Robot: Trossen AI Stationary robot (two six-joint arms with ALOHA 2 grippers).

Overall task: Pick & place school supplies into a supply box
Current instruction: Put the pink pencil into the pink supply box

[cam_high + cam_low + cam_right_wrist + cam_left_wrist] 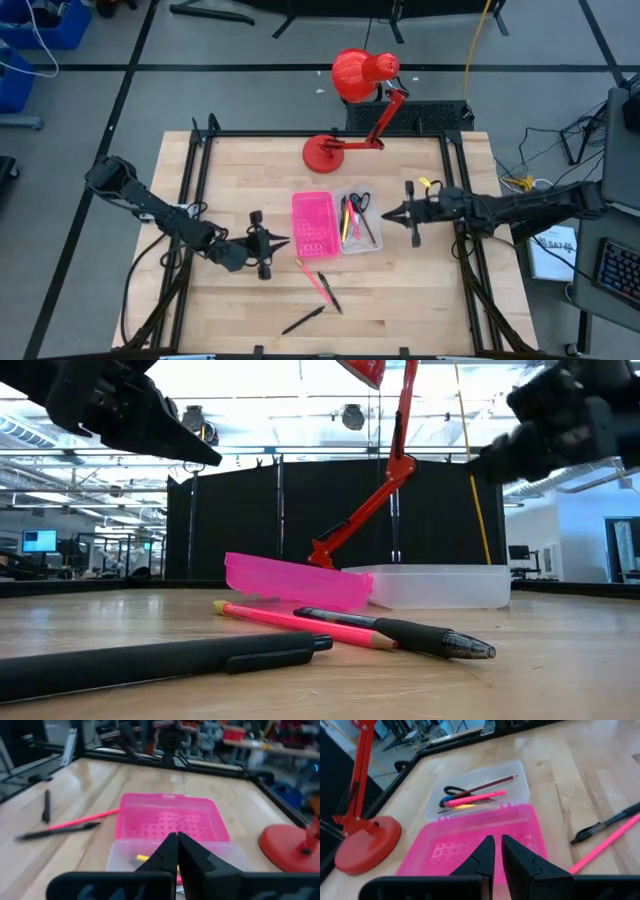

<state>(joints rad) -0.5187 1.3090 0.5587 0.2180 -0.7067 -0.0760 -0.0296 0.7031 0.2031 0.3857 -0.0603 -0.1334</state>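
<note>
Both grippers hang above the wooden table with nothing between their fingers. Left gripper, just beside the hot-pink perforated plastic half of the supply box, has its dark fingers nearly together, only a thin slit between them. Right gripper, just beside the clear translucent plastic tray, likewise shows its fingers pressed almost shut and bare.

Inside the clear tray the left wrist view picks out a pink pencil, a dark reddish pencil, a yellow piece half hidden under the pink one, and black scissor handles whose blades are hidden behind the tray's frosted wall. From table height the tray's contents are not visible at all.

Three supplies lie loose on the wood near the pink half: a pink pencil, a black pen crossing it, and a second black pen farther off, cut off at the low view's edge. Behind the box stands a red desk lamp; its head is cropped in the low view.
</note>
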